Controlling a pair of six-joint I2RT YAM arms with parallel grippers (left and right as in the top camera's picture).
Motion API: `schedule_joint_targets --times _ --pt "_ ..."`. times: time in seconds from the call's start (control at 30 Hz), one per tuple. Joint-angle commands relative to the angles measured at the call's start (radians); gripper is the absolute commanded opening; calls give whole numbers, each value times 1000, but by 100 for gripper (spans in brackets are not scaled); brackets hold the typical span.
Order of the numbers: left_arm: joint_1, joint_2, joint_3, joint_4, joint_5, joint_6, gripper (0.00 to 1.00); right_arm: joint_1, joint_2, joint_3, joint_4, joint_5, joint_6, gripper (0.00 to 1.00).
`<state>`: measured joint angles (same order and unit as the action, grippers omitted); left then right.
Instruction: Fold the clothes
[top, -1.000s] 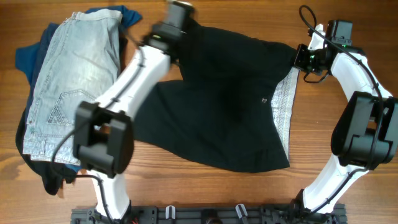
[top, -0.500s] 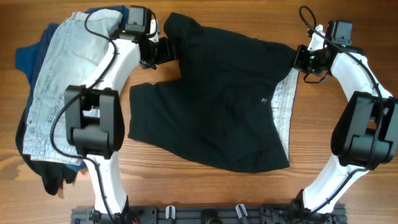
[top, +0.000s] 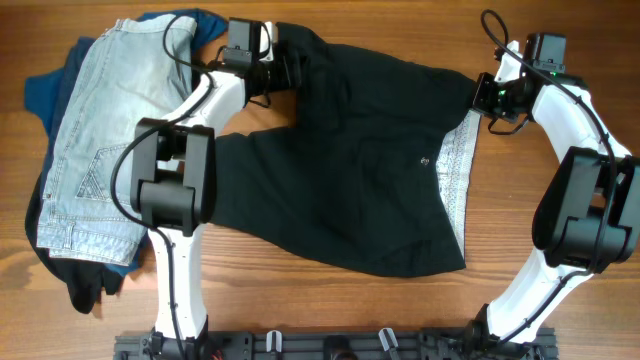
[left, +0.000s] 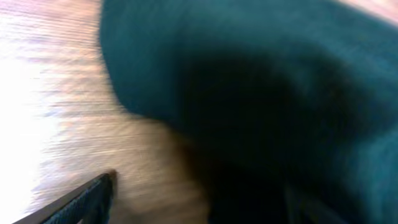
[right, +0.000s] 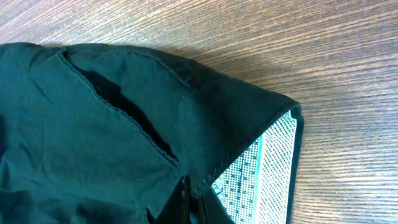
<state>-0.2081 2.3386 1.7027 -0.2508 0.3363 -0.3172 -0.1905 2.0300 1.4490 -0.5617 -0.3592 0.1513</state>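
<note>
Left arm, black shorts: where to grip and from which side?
Probably the upper leg hem of the black shorts, coming in from the left over the table. That edge lies free on the wood, so fingers can straddle it. The right gripper pinches the waistband corner on the same long edge, so both ends should lift together.

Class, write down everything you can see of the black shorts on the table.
The black shorts lie spread flat on the wooden table, legs pointing left, waistband at the right. The cloth looks soft and creased. The waistband is turned open, showing a pale dotted lining, with a small button beside it and a pocket slit near the top corner. The right pincer is shut on that corner; the left pincer is at the upper leg's hem, grip unclear.
</note>
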Motion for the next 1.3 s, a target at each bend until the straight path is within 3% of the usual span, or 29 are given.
schedule_joint_targets --times 0.0,0.03,0.17,0.2,0.3,0.47,0.77,0.97,1.07,1.13,1.27 --pt "-23 90 -5 56 129 -6 83 2 -16 13 0 -14 -22 4" --pt "-31 91 -5 68 131 -9 80 2 -16 13 0 -14 -22 4" --pt "-60 91 -5 105 132 -60 43 2 -16 13 3 -14 -21 4" --pt "-67 91 -5 113 132 -74 38 2 -16 13 3 -15 -22 4" --pt "-85 91 -5 143 131 -84 4 2 -16 13 3 -14 -21 4" --pt "-25 64 -4 121 131 -96 4 2 -16 13 1 -15 -21 4" --pt "189 -104 -4 -117 51 -26 4 2 -16 13 0 -15 -21 4" --pt "177 -113 -4 -157 102 -4 4 2 -16 13 0 -16 -20 4" --pt "137 -112 -5 -137 187 -5 48 2 -16 13 -1 -16 -18 4" --pt "115 -104 -5 -112 222 -5 56 2 -16 13 -2 -16 -18 4" --pt "92 -65 -5 -36 236 -59 57 2 -16 13 -7 -16 -20 4"
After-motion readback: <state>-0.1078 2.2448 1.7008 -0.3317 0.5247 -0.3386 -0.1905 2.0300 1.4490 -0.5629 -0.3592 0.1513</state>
